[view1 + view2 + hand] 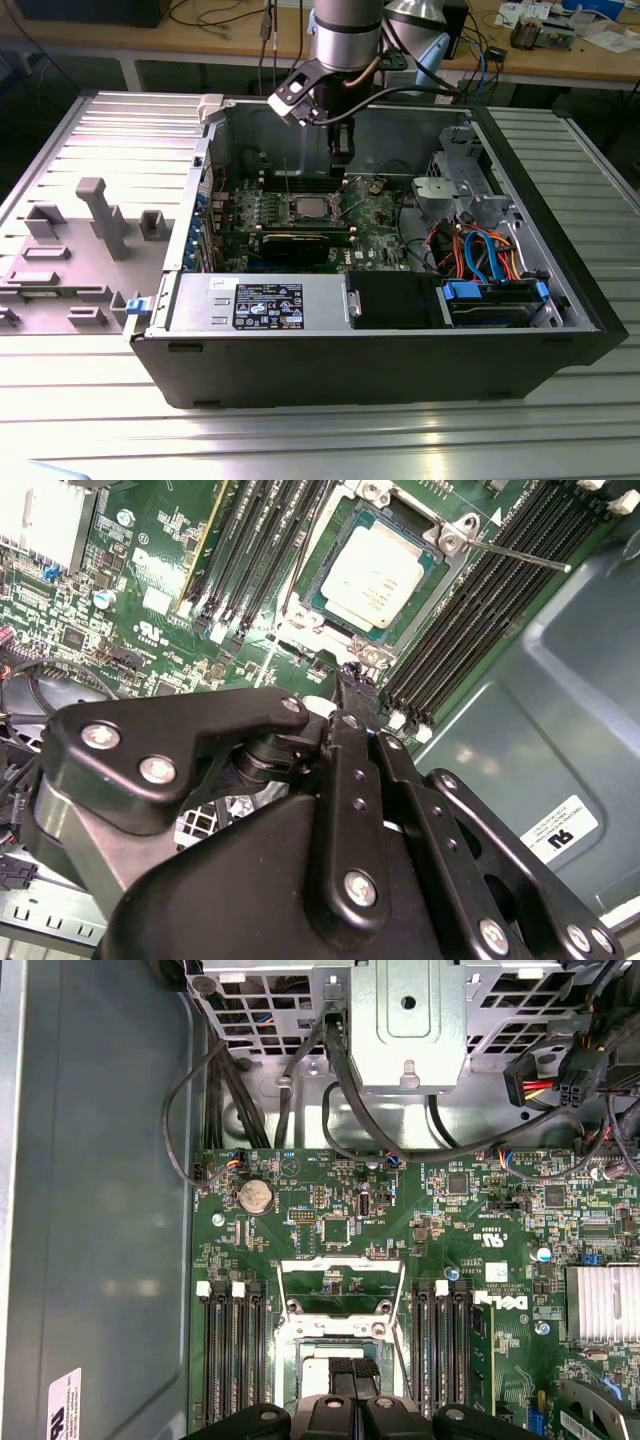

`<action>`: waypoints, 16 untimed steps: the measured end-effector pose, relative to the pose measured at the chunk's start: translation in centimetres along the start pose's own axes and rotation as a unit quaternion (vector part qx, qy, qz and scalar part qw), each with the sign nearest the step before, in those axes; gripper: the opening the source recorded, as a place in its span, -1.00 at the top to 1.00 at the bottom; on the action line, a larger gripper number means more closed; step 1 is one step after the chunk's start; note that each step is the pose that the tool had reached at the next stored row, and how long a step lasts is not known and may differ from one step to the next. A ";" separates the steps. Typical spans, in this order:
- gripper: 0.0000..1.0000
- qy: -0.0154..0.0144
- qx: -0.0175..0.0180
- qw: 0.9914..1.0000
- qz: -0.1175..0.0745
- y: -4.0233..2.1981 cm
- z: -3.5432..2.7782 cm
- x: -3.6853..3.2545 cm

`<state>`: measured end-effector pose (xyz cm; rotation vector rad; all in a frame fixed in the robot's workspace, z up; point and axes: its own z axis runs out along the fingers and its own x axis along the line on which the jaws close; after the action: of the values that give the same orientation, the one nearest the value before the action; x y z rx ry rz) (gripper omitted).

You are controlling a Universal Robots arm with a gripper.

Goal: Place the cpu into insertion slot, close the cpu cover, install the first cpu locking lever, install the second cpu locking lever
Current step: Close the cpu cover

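Gripper (345, 685): fingers together, nothing seen between them. It hangs low inside the case (350, 372), tip just above the board (385, 215), just beside the slot (410, 620) on the exterior view's right and slightly farther back.

Cpu (370, 575): seated flat in the slot, silver top up and uncovered, close to the fingertips but apart from them.

Cover (340, 1260): swung up and open on its hinge, so the board shows through its cutout. The gripper tip sits just beside its hinge end.

Lever (520, 558): a thin rod, unlatched, slanting out over the memory slots (470, 600).

Memory slots: long black rows flanking the slot on both sides.

Drive cage (470, 195): at the exterior view's right end of the case, with orange and blue cables (480, 250) below it.
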<state>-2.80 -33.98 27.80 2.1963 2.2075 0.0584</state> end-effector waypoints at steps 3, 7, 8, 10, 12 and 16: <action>0.79 0.000 0.009 1.000 0.000 0.52 0.07 0.00; 0.79 0.000 0.011 1.000 -0.001 2.08 0.35 -0.02; 0.79 0.000 0.011 1.000 -0.006 2.34 0.47 -0.07; 0.79 0.000 0.011 1.000 -0.008 3.13 0.57 -0.08; 0.79 0.000 0.011 1.000 -0.009 4.16 0.69 -0.08; 0.79 0.001 0.013 1.000 -0.013 6.47 1.39 -0.10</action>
<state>3.72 -34.04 26.71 2.1807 2.2497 0.0303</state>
